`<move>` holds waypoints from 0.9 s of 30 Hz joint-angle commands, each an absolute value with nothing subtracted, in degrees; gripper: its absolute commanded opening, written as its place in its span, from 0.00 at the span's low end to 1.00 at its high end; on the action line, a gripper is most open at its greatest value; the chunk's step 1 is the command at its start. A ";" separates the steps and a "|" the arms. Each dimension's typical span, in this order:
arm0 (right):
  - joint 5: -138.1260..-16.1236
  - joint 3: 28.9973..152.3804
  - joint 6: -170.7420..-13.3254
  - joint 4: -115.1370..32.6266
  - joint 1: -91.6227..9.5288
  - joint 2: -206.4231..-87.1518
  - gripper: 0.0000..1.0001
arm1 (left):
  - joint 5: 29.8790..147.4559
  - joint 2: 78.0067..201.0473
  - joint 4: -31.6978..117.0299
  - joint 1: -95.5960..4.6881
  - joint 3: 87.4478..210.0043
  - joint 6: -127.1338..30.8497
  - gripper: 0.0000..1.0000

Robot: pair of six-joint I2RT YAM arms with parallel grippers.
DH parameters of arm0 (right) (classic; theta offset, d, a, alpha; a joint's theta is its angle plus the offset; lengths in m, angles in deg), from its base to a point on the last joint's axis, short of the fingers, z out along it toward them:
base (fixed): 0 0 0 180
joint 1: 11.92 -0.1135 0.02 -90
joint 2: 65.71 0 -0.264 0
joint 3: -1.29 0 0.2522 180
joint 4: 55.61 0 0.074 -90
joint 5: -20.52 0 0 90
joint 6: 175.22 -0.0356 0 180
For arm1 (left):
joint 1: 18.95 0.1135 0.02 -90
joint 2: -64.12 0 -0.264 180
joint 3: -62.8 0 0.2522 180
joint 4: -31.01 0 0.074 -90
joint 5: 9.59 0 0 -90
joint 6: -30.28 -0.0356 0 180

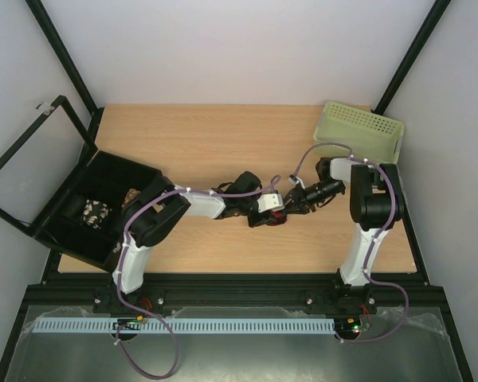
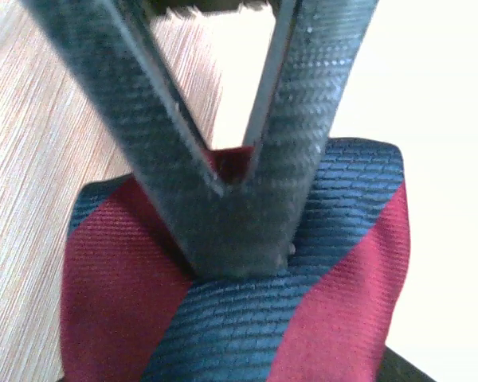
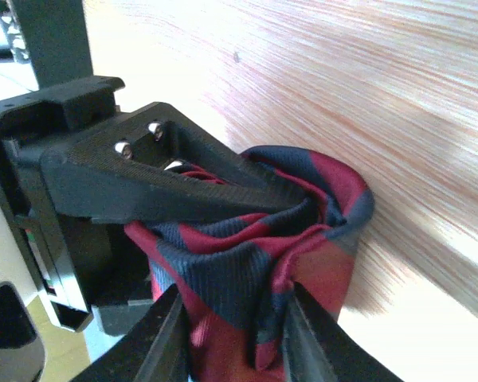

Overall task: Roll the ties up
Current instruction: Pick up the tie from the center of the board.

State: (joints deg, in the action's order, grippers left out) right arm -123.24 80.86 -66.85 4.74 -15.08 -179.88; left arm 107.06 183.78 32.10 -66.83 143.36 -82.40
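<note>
A dark red tie [image 3: 327, 183] with navy diagonal stripes is bunched into a loose roll at the middle of the wooden table. In the top view only a speck of the tie [image 1: 280, 212] shows where the two grippers meet. My left gripper [image 2: 235, 255] is shut on the tie [image 2: 223, 326], its fingers meeting in a V over the fabric. My right gripper [image 3: 235, 318] pinches the roll from both sides, with fabric bulging between its fingers. The left gripper's finger [image 3: 183, 191] lies across the top of the roll. From above, left gripper [image 1: 272, 210] and right gripper [image 1: 290, 204] nearly touch.
A pale green perforated basket [image 1: 362, 127] stands at the back right corner. At the left edge sits an open black box [image 1: 139, 179] holding a patterned bundle [image 1: 95, 212]. Black frame posts rise at the back corners.
</note>
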 commanded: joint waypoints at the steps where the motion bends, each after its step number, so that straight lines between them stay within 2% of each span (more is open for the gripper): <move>1: -116.60 80.16 -67.80 3.25 -16.09 -178.52 0.19 | 102.73 186.61 39.91 -66.56 142.28 -83.27 0.25; 4: -115.21 80.13 -68.91 2.21 -16.14 -178.88 0.02 | 102.76 186.16 39.57 -66.41 142.29 -83.23 0.28; 6: -115.11 80.20 -68.94 2.25 -16.14 -179.24 0.01 | 103.56 185.48 38.86 -66.11 142.08 -83.07 0.36; 10: -115.68 80.18 -69.11 2.18 -16.14 -178.68 0.01 | 104.60 182.68 36.11 -65.33 141.34 -82.31 0.68; 12: -116.61 80.26 -69.46 2.05 -16.14 -178.01 0.01 | 104.75 180.44 34.41 -64.96 140.82 -81.59 0.79; 14: -117.02 80.41 -70.14 1.65 -16.14 -177.39 0.01 | 104.62 178.73 32.84 -64.67 140.15 -80.58 0.98; 21: -118.48 80.05 -72.14 0.22 -16.14 -176.54 0.01 | 104.44 174.99 29.30 -63.98 138.16 -76.85 1.00; 27: -120.18 81.17 -73.70 -0.44 -16.14 -175.56 0.01 | 99.71 169.66 24.52 -62.96 135.66 -70.03 0.99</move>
